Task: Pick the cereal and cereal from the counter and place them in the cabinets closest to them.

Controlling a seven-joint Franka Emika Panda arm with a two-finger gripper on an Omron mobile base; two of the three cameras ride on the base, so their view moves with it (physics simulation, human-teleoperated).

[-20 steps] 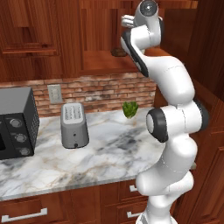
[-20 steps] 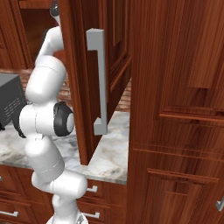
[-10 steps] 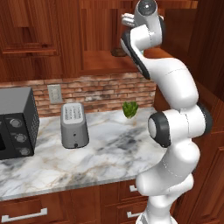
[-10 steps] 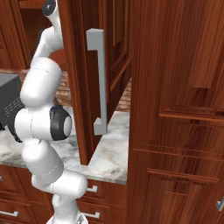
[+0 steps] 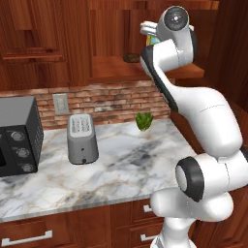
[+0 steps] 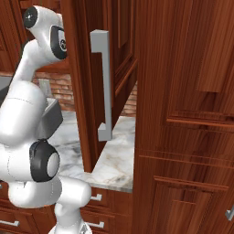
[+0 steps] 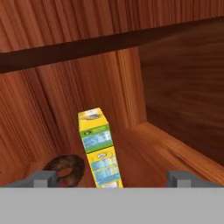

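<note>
The arm's upper link (image 5: 169, 36) hides nearly all of the yellow cereal box (image 7: 99, 148) on the cabinet shelf (image 5: 116, 72) in the left base view; a pale sliver pokes out beside the link. In the hand view the box's foot is cut off and the pincer (image 7: 111, 179) shows mere finger stubs. The microwave (image 5: 17, 135) on the tabletop (image 5: 121, 164) runs past the left edge. The open cabinet door (image 6: 89, 82) blocks the shelf from the right.

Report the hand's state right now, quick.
Hand: open, holding nothing; the yellow cereal box stands free beyond its fingers on the cabinet shelf.
</note>
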